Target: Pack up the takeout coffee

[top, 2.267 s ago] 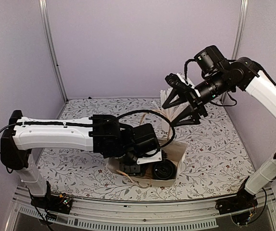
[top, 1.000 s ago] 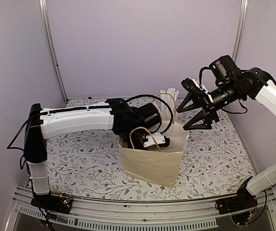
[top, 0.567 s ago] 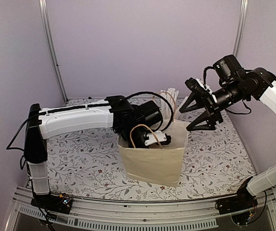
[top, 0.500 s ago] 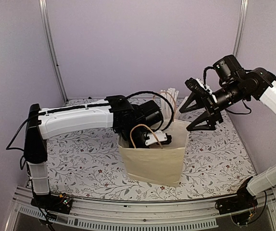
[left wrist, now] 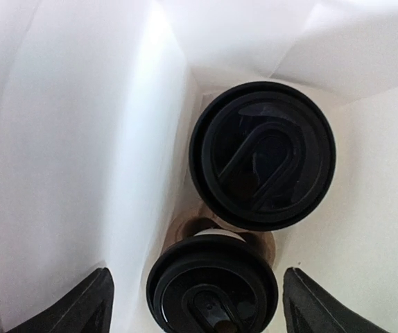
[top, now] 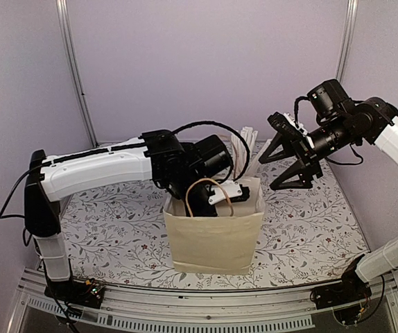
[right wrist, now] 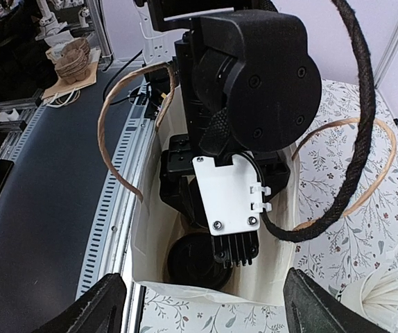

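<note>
A cream paper bag [top: 213,239] with brown rope handles stands upright mid-table. My left arm reaches down into its mouth, so the top view hides the jaws. In the left wrist view two takeout coffee cups with black round lids stand on the bag's floor, one farther [left wrist: 263,154] and one nearer [left wrist: 213,284]. My left gripper [left wrist: 197,305] is open, its fingers either side of the nearer lid and clear of it. My right gripper [top: 292,158] hangs open in the air, right of the bag and above it. From there a black lid [right wrist: 199,260] shows under the left wrist.
A white cup of long white straws [top: 244,142] stands just behind the bag; its straws [right wrist: 393,295] show in the right wrist view. The bag's white inner walls [left wrist: 81,139] close in around the cups. The table's metal front rail [top: 206,305] runs near the bag.
The bag, lying on its side earlier, now stands upright and has shifted slightly left and nearer. My left jaws have spread wider inside it. The right gripper has drawn back to the right.
</note>
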You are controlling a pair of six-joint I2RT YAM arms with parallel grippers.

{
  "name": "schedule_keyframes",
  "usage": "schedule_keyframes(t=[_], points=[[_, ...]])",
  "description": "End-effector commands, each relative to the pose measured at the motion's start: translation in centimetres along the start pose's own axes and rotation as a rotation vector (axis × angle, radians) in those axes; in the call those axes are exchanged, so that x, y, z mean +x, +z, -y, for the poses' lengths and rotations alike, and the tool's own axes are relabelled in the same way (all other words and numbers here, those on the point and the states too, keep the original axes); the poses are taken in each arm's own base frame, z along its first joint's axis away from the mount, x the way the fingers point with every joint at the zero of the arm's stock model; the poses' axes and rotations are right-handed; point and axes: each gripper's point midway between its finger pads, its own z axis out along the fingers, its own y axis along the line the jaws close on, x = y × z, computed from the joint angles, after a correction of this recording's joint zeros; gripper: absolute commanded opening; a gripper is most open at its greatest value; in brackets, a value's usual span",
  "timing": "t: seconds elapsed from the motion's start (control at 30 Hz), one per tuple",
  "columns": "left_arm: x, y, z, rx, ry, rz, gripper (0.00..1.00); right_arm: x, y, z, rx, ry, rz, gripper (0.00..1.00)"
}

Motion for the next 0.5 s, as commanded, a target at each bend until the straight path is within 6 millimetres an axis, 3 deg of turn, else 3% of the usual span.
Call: schedule_keyframes(t=[0.0,0.13,0.2,0.47], points=[[-1.8,-2.9,0.6,-0.007,0.003,0.085,0.86,-0.4,-0.2,-0.2,-0.021,-0.004,0.020,0.82],[-2.4,-4.3,0.3,-0.042,-0.004,0.114,0.88,-0.1,0.1,-0.1,-0.028,0.007,0.012,0.82],[-2.4,-4.9,0.1,-0.054,-0.009,0.122,0.99,0.1,0.2,0.0,-0.030,0.011,0.009,0.82],[-3.7,-8.8,0.1,-0.080,-0.003,0.232,1.00,0.2,0.3,0.1,-0.024,0.016,0.005,0.82]])
